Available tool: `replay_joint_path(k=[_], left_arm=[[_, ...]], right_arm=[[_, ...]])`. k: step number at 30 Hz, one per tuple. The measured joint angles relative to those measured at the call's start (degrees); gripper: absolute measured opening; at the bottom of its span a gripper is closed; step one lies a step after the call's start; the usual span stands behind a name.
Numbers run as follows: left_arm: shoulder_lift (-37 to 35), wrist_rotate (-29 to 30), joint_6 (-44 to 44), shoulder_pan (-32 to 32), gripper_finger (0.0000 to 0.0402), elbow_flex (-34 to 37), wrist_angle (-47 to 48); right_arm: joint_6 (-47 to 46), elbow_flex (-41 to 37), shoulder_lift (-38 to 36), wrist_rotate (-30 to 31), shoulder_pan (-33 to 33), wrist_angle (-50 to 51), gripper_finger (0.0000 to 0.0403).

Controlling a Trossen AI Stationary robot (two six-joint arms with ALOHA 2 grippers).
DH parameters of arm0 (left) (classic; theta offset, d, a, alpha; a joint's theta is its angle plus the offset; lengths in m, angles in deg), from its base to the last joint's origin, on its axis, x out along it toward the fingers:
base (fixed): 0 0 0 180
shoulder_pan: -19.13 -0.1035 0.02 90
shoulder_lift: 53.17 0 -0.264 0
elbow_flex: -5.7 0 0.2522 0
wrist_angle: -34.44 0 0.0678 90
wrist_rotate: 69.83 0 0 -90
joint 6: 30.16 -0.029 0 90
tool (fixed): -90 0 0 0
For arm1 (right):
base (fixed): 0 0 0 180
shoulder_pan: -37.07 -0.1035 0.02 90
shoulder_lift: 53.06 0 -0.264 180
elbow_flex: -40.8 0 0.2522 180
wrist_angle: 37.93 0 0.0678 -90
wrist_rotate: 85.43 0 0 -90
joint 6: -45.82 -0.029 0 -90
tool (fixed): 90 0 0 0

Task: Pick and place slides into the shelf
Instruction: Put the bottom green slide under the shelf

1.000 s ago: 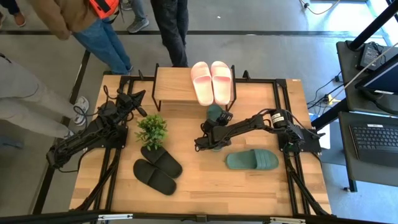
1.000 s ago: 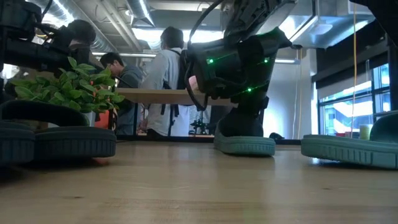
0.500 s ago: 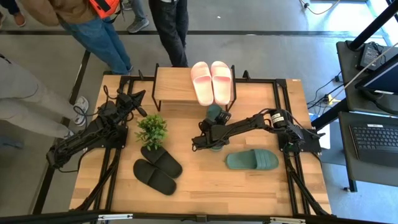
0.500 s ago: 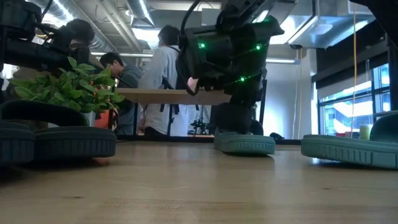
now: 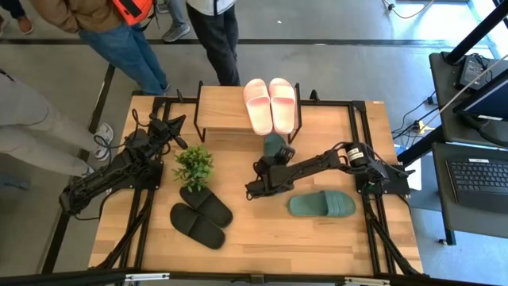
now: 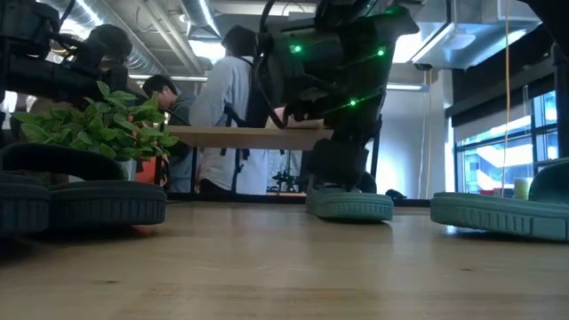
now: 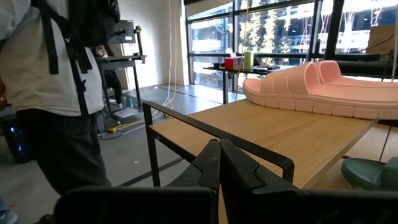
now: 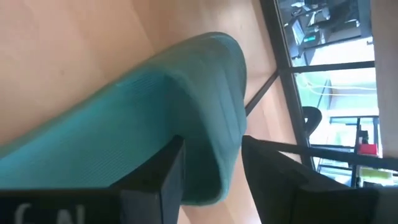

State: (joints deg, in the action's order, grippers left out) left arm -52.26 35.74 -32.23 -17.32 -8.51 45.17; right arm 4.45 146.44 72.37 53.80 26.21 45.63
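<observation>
The right claw [image 5: 259,179] straddles the sage green slide's [image 5: 275,145] strap, fingers half-parted, not clamped. It is opening and backing away, leaving the slide on the table short of the shelf [image 5: 222,111] at twelve o'clock. The left claw [image 5: 176,125] waits shut.

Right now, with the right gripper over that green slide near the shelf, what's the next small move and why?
Probably keep opening the right gripper and draw it away: its fingers straddle the green slide's strap without pinching it, and that slide lies on the table just short of the shelf.

A dark robot arm dotted with green lights [image 6: 333,62] hangs above a sage green rubber slide sandal [image 6: 349,204] on the wooden table [image 6: 284,267]; a leafy green plant [image 6: 93,124] and the light wooden shelf board [image 6: 244,137] stand behind, people beyond.
</observation>
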Motion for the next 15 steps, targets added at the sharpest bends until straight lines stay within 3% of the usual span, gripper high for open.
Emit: replay_joint_path(k=[15], left_arm=[[-0.01,0.00,0.00,-0.01,0.0000,0.00,0.00]], right_arm=[[-12.52,3.48,0.00,-2.56,-6.19,8.83,0.0159]])
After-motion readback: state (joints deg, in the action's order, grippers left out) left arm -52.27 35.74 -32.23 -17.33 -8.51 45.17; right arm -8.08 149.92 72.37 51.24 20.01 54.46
